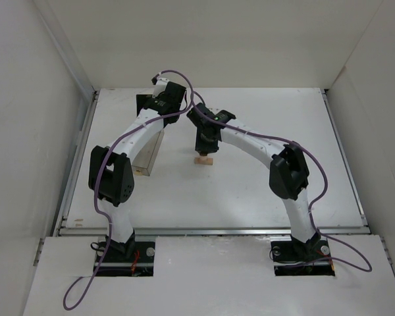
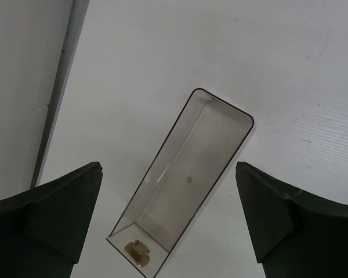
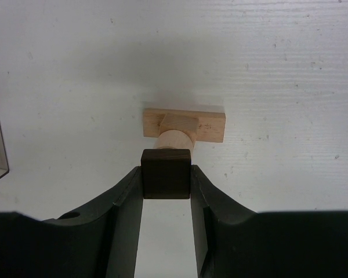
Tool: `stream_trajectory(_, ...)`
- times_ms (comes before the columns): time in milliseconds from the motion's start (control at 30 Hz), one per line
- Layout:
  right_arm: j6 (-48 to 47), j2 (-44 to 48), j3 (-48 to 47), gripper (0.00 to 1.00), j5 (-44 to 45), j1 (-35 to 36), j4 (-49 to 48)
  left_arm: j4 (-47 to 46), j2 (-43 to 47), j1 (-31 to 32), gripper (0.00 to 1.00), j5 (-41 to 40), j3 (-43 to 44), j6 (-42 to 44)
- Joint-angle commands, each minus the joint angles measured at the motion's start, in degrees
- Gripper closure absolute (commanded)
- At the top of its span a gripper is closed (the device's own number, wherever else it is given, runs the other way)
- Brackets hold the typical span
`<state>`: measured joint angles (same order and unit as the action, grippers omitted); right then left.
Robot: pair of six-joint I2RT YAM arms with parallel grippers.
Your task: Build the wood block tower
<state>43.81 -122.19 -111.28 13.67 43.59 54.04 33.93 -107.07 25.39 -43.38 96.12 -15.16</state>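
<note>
A pale tan oblong block (image 3: 209, 125) lies flat on the white table, and a pale wooden cylinder (image 3: 175, 139) stands upright on a smaller wooden block on top of it. My right gripper (image 3: 166, 174) is shut on a dark brown cube (image 3: 166, 172), which it holds right over the cylinder's top. I cannot tell whether the cube touches the cylinder. From above, this small stack (image 1: 204, 160) shows under the right gripper (image 1: 206, 146) at mid-table. My left gripper (image 2: 168, 168) hangs wide open above a clear plastic box (image 2: 191, 168) with nothing between its fingers.
The clear box (image 1: 148, 153) stands left of the stack, under the left arm, and holds one small golden piece (image 2: 138, 253) at its near end. White walls enclose the table, and a metal rail (image 1: 76, 164) runs along its left edge.
</note>
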Motion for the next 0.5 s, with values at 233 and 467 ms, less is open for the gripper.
stream_trajectory(233, -0.3, -1.3, -0.8, 0.59, -0.4, 0.7, 1.3, -1.1, 3.9, 0.3, 0.0, -1.3, -0.4, -0.4)
stream_trajectory(467, -0.3, -1.3, -1.3, 0.33, -0.4, 0.7, 0.8, -1.1, 3.9, 0.3, 0.0, -0.7, -0.4, -0.4)
